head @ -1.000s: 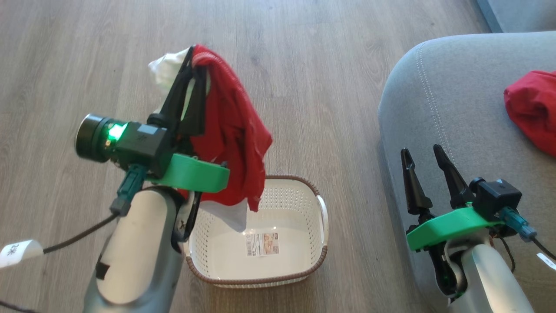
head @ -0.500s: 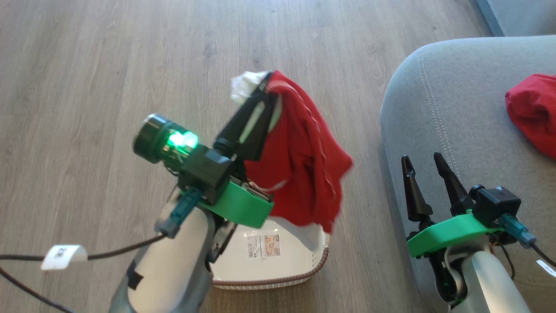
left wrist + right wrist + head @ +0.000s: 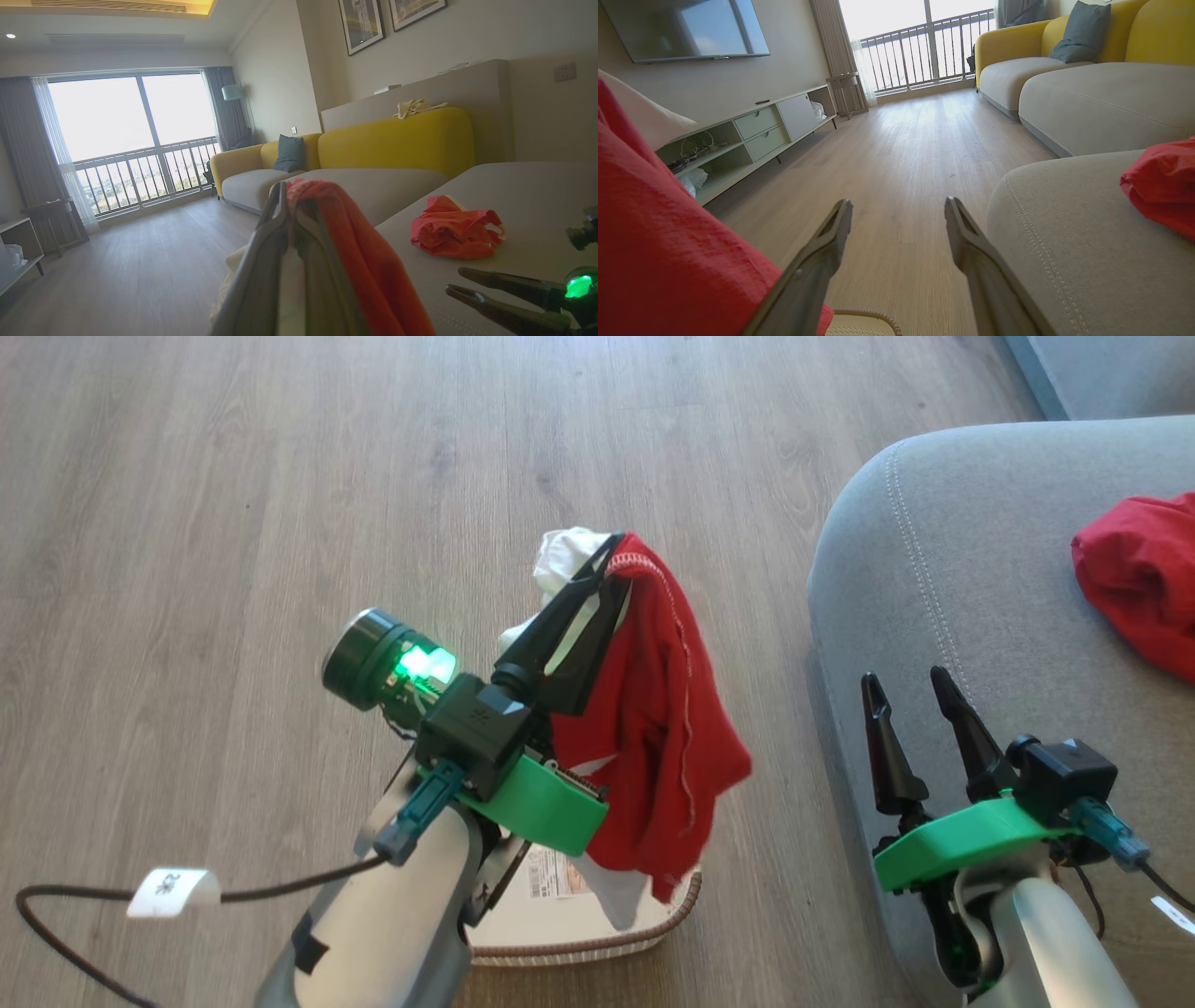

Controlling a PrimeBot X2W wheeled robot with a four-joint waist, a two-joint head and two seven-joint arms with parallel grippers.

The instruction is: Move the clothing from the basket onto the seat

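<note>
My left end effector (image 3: pixel 611 549) clamped on red garment (image 3: pixel 653 728), held above basket (image 3: pixel 579 947) on floor (image 3: pixel 233 523), short of seat (image 3: pixel 943 569). Cloth light, limp, drapes long; best pinched at bunched top edge. My right end effector (image 3: pixel 903 679) spread wide, empty, over seat's rounded corner. Head view shows hanging tail over basket rim; left wrist view shows other red garment (image 3: pixel 453 228) lying mid-seat.
</note>
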